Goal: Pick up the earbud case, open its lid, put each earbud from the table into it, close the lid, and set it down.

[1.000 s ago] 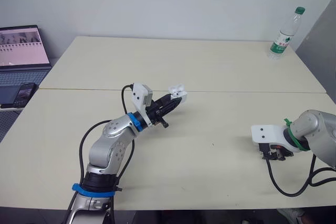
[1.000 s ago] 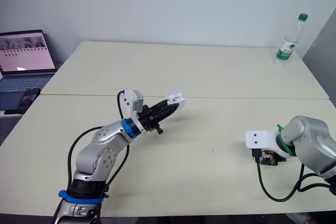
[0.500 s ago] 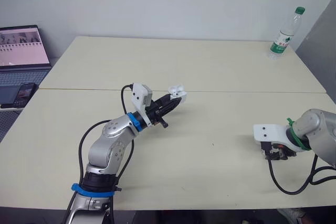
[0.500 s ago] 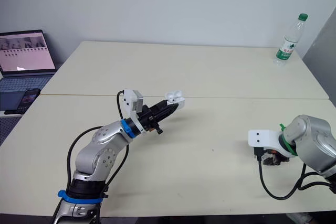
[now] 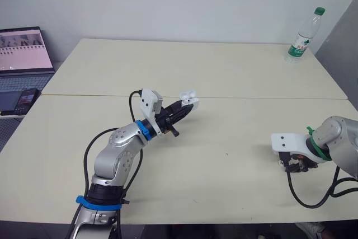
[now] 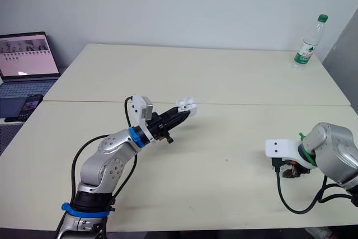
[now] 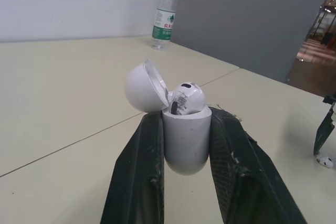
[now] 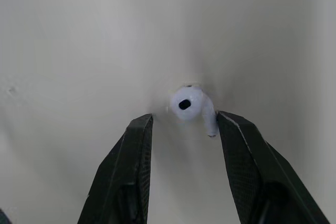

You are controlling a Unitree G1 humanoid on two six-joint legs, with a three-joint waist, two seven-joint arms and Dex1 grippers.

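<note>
My left gripper (image 7: 184,129) is shut on the white earbud case (image 7: 185,136), held above the middle of the table (image 5: 224,71). The case lid (image 7: 143,86) stands open and one white earbud (image 7: 185,98) sits inside. The case (image 5: 188,99) also shows at the fingertips in the left eye view. At the table's right side my right gripper (image 8: 184,121) points down, open, over a second white earbud (image 8: 192,106) lying on the tabletop. That earbud lies just beyond and between the two black fingers (image 8: 134,153), touching neither.
A clear plastic water bottle (image 5: 302,36) with a green cap stands at the far right corner. An open laptop (image 5: 23,54) and a phone (image 5: 22,100) sit on a side desk to the left. A seam (image 5: 251,98) runs across the tabletop.
My right arm has shifted slightly to the right and settled over the earbud. The left arm and the open case have stayed still.
</note>
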